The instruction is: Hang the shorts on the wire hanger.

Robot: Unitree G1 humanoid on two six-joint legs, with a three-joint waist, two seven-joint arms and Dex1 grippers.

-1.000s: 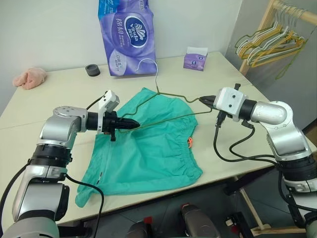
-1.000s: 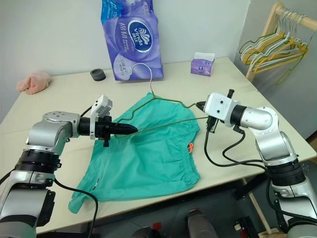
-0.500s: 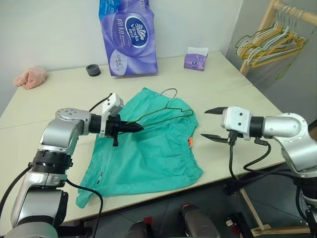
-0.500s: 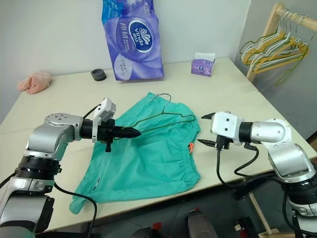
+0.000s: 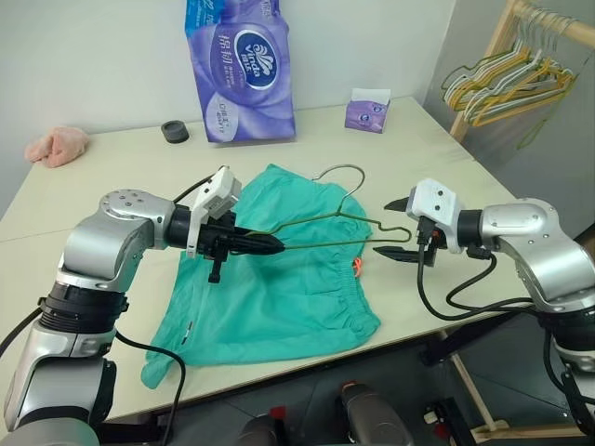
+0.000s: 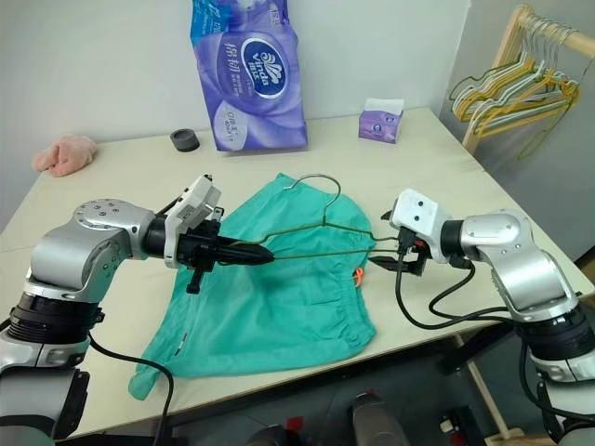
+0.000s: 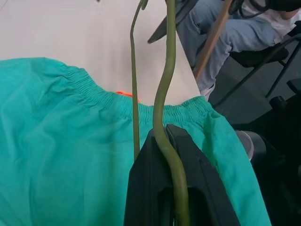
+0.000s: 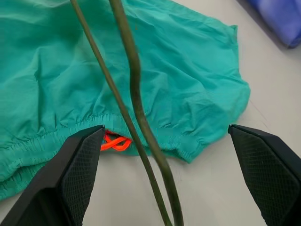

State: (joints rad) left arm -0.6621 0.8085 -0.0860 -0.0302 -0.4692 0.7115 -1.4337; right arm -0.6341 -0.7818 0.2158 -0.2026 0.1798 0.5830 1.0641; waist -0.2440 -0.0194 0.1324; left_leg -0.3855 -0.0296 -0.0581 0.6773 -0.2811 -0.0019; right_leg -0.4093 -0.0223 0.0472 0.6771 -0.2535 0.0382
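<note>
Wire hanger (image 5: 339,216) above shorts (image 5: 279,279), left fingers (image 5: 270,246) clamped, right fingers (image 5: 395,228) spread.

My shorts (image 5: 279,288) are plain teal-green, with a small orange drawstring (image 5: 356,268) at the waistband. The hanger (image 5: 344,218) is thin dark olive-green wire. My left gripper (image 5: 270,245) and right gripper (image 5: 394,229) have black fingers (image 8: 75,174) with a fine cross-hatched texture on the pads. The table (image 5: 112,186) is pale cream. At the back stands a purple pack (image 5: 240,67) with a dark blue oval and white lettering, a small lilac tissue box (image 5: 367,110), a black ring (image 5: 174,131) and a pink cloth (image 5: 58,146). The hangers (image 5: 502,82) on the rack are yellow, white and green.
</note>
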